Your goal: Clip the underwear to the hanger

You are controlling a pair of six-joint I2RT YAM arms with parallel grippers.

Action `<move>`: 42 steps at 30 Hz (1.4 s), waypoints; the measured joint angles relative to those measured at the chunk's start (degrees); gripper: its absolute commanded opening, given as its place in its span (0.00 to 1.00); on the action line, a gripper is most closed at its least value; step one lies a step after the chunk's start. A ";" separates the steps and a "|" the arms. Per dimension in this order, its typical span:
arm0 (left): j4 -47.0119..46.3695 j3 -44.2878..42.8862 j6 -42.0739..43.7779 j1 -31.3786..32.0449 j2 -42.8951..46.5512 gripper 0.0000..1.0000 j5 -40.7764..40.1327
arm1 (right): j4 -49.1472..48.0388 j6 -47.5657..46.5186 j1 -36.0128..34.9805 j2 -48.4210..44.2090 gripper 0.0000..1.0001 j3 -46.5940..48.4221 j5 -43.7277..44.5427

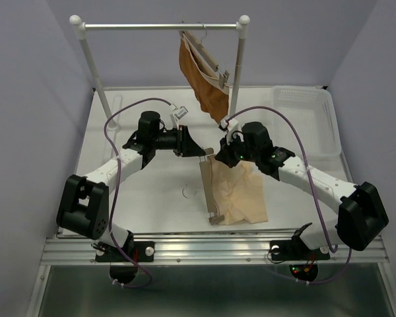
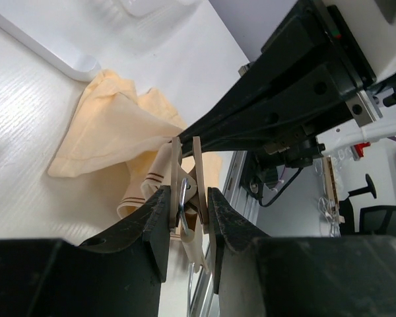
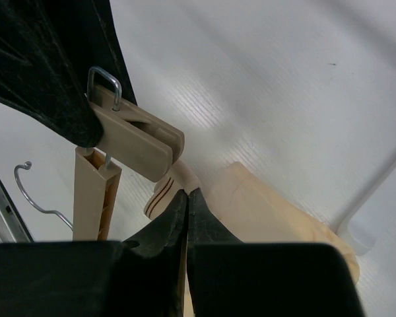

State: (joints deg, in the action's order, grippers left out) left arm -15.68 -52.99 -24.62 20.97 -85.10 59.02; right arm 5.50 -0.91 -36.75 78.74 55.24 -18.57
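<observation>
Ok, left hand (image 2: 188, 198) is clamped narrow on the end clip (image 3: 135, 139) of the hanger (image 1: 209, 195). From the left wrist I see both fingers pressing the clip's wooden sides, metal spring between them. The hanger bar is held up off the counter (image 1: 152, 191) at this end, running from the hands toward the near edge. Right hand (image 3: 187, 198) is pinched fully together on the striped edge of the underwear (image 1: 241, 195), with that edge just below the clip's mouth. I can't tell whether it's touching. The rest of the underwear is crumpled on the counter along the bar's right side. The rust-brown garment (image 1: 201, 79) hangs on the back rail, well apart.
</observation>
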 measured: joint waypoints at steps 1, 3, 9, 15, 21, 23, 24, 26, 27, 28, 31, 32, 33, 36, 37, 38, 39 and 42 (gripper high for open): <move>-0.04 0.33 0.13 0.09 0.68 0.00 -0.09 | 0.00 0.15 0.07 0.15 0.01 0.11 -0.42; -0.94 1.31 0.20 0.35 1.75 0.00 -0.35 | -0.02 0.33 0.13 0.24 0.01 0.22 -1.01; -2.54 2.71 0.42 0.35 3.10 0.00 -0.79 | -0.02 0.37 0.48 0.20 0.01 0.22 -3.67; -3.65 2.82 0.87 0.35 2.51 0.00 -0.79 | -0.02 1.42 1.20 -0.39 0.01 0.22 -3.19; -5.46 3.58 1.03 0.33 2.34 0.00 -1.01 | 0.02 5.44 2.27 1.90 0.04 1.29 8.26; -5.88 4.11 1.03 0.11 2.34 0.00 -1.22 | 0.00 6.12 2.29 4.11 0.04 2.01 11.82; -6.08 4.59 1.03 -0.17 2.34 0.00 -1.31 | 0.02 6.19 2.29 5.66 0.04 2.34 13.49; -7.37 5.75 0.98 -0.59 2.12 0.00 -1.22 | -0.09 6.27 2.43 8.48 0.14 3.08 15.47; -8.59 6.38 0.81 -1.18 1.57 0.00 -0.96 | -0.39 6.27 2.58 10.10 0.23 3.37 16.44; -9.53 6.80 0.59 -1.64 0.72 0.00 -0.59 | -0.94 6.12 2.56 11.69 0.61 3.56 17.14; -12.28 7.15 -0.22 -3.74 -4.11 0.00 1.29 | -2.62 5.31 2.56 14.38 1.00 3.56 17.88; -12.63 7.10 -0.46 -4.39 -5.77 0.00 1.73 | -2.97 5.31 2.58 14.82 1.00 3.58 18.03; -12.70 7.10 -0.59 -4.87 -7.02 0.00 2.03 | -3.10 4.81 2.58 14.99 1.00 3.58 18.10; -12.70 7.10 -1.16 -6.27 -10.21 0.00 3.06 | -3.37 5.40 2.58 14.12 1.00 3.58 18.64; -12.70 7.10 -1.20 -6.45 -10.47 0.00 3.45 | -3.39 5.88 2.58 13.18 1.00 3.28 19.12; -12.74 7.10 -1.20 -6.45 -10.47 0.00 3.85 | -3.43 6.34 2.58 12.28 1.00 2.86 19.47; -12.92 7.10 -1.20 -6.47 -10.32 0.00 4.22 | -3.17 7.21 2.58 10.84 1.00 2.19 19.96; -13.14 7.23 -1.20 -6.97 -9.53 0.00 4.74 | -2.25 10.67 2.58 6.73 1.00 -0.59 21.86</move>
State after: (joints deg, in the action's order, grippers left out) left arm -28.82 -45.76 -25.82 14.00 -94.63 63.77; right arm 3.25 9.76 -34.17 85.47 54.65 3.29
